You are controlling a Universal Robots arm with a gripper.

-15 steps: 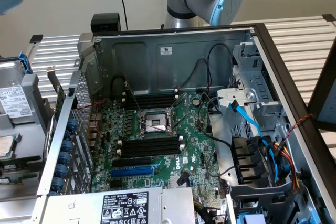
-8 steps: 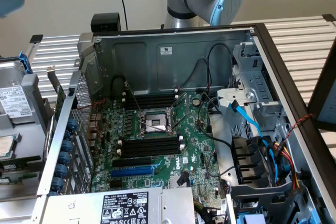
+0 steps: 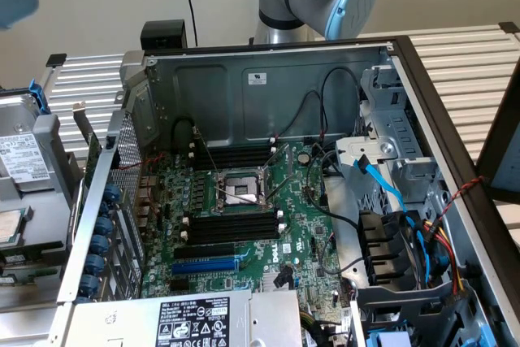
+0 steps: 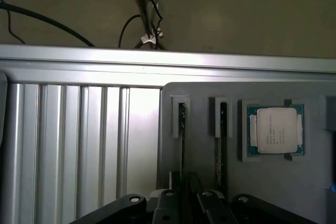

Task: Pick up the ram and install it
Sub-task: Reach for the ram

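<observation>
Black jaws hang over a thin dark ram [image 4: 182,129] standing on edge in a matte grey tray [image 4: 199,92]; whether they grip it I cannot tell. Second stick [image 4: 223,129] stands parallel, two in all, one square metal-capped chip [image 4: 275,130] beside them, on a ribbed aluminium counter [image 4: 79,145].

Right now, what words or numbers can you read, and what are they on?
"DELL", it seems: white print on the motherboard.
Too small to read: case wall label, power supply label, drive label, processor print.
</observation>
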